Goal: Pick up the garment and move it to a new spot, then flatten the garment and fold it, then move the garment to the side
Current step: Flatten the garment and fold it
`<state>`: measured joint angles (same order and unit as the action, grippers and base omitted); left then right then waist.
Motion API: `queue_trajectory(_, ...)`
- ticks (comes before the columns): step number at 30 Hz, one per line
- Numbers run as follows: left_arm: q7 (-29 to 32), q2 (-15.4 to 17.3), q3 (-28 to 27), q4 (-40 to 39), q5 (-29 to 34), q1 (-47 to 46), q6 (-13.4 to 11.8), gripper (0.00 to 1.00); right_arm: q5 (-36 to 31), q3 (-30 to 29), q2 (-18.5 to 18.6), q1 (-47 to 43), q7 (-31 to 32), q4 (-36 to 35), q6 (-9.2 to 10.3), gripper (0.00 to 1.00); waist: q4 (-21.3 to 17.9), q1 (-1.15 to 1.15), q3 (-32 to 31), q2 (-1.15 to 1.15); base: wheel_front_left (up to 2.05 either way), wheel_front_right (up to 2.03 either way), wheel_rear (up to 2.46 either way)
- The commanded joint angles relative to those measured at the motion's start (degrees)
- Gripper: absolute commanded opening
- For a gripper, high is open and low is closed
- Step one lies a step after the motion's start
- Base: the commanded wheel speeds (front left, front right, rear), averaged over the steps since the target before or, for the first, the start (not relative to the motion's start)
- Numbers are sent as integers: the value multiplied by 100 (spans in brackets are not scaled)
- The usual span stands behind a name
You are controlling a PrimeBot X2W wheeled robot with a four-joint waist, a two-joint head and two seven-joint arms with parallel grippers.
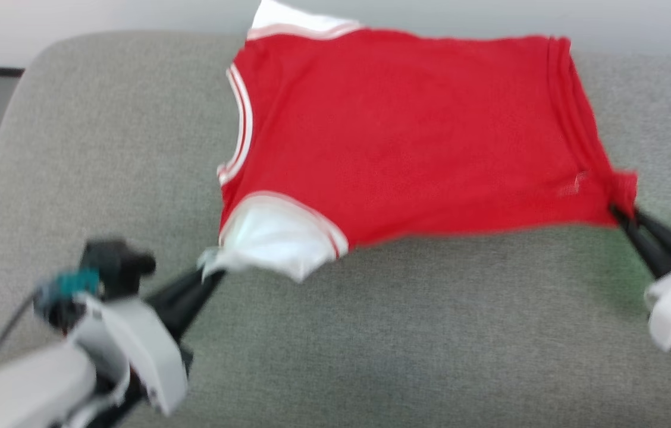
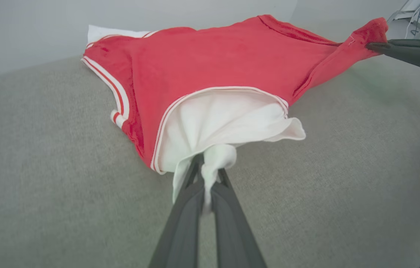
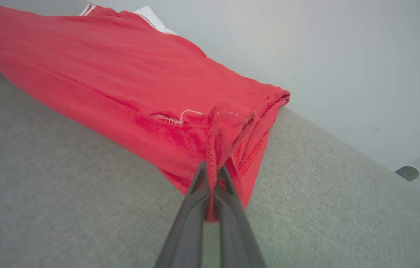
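— Left claw (image 1: 210, 274), low at the near left: what has it got?

— Its two dark fingers are pinched shut on the tip of the white sleeve (image 1: 276, 235). The left wrist view shows the cloth bunched between them.

— And the right claw (image 1: 618, 211)?

— Closed too, on the red hem corner (image 1: 626, 185) at the garment's right end.

— Where does the garment (image 1: 407, 131) lie from them?

— Beyond both, spread over the grey upholstered surface (image 1: 371, 345), with no numerals on the upward face. The collar and sleeves point to the robot's left and the hem to its right, so the long axis runs from one claw to the other. The near edge is drawn fairly taut between the two grips and seems lifted a little. The far edge reaches the back of the surface, by the wall.

— Which arm is nearer?

— Neither; each holds its own end of that near edge.

— So what does the coming move turn on?

— I judge it turns on the body lying away from both claws. A pull toward the robot would drag it flat, and a pull apart along the axis would smooth it. Uneven pulling could skew the cloth or slip the thin sleeve tip free.
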<state>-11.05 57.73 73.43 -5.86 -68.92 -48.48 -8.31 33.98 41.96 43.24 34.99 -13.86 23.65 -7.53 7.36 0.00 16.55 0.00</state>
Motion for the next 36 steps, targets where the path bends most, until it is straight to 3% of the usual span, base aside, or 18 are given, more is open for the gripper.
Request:
queue_trajectory(1, -66, 81, -3, -150, -108, 296, -186, 0, -51, -81, 42, -280, -44, -99, 8, 0, -82, 0, -163, 0, 0, 0, 0)
queue_trajectory(9, -363, 361, -83, -972, -717, 1715, -1088, 0, -455, -665, 152, -1676, -126, -640, 8, 0, -81, 0, -312, 0, 0, 0, 0)
queue_trajectory(15, -413, 353, -349, -1275, -1013, 2662, -1448, 0, -750, -1326, -4, -2824, -133, -1147, 8, 0, -26, 0, -342, 0, 0, 0, 0)
queue_trajectory(23, -405, 220, -1041, -1562, -816, 3522, -1699, 0, -1049, -1977, -356, -3836, -135, -1691, 8, 0, -60, 0, -255, 0, 0, 0, 0)
queue_trajectory(31, -373, 851, -1524, -1842, -263, 3328, -1835, 0, -1055, -2286, -588, -3986, -128, -2153, 8, 0, -301, 0, -149, 0, 0, 0, 0)
queue_trajectory(36, 14, 1212, -1668, -1886, 148, 2748, -1675, 0, -1020, -2299, -664, -3698, -128, -2233, 8, 0, -470, 0, -101, 0, 0, 0, 0)
